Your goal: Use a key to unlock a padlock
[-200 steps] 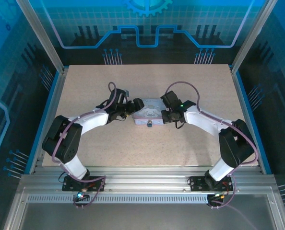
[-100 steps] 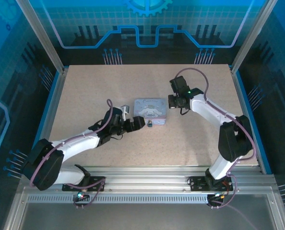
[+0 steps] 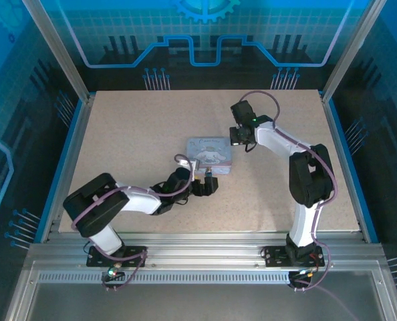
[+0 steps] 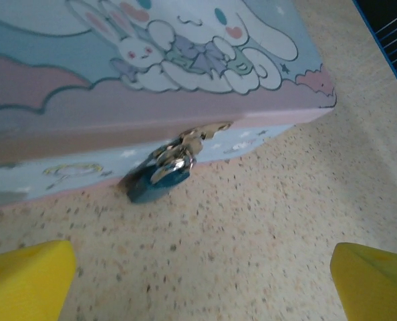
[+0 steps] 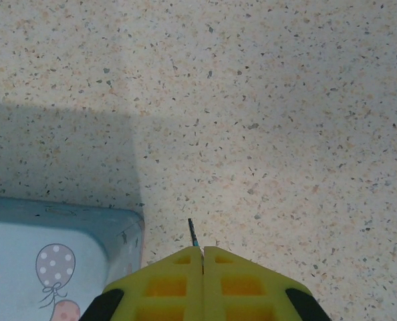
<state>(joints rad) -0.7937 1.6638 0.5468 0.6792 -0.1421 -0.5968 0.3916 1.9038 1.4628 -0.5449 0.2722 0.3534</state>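
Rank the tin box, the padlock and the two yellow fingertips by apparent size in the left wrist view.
1. tin box
2. padlock and yellow fingertips: unranked, since the fingertips are cropped and nearest the camera; the two fingertips look alike.

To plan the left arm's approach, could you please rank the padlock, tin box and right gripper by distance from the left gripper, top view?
1. padlock, just ahead of the left gripper.
2. tin box, behind the padlock.
3. right gripper, past the box's far right corner, pinching the key.
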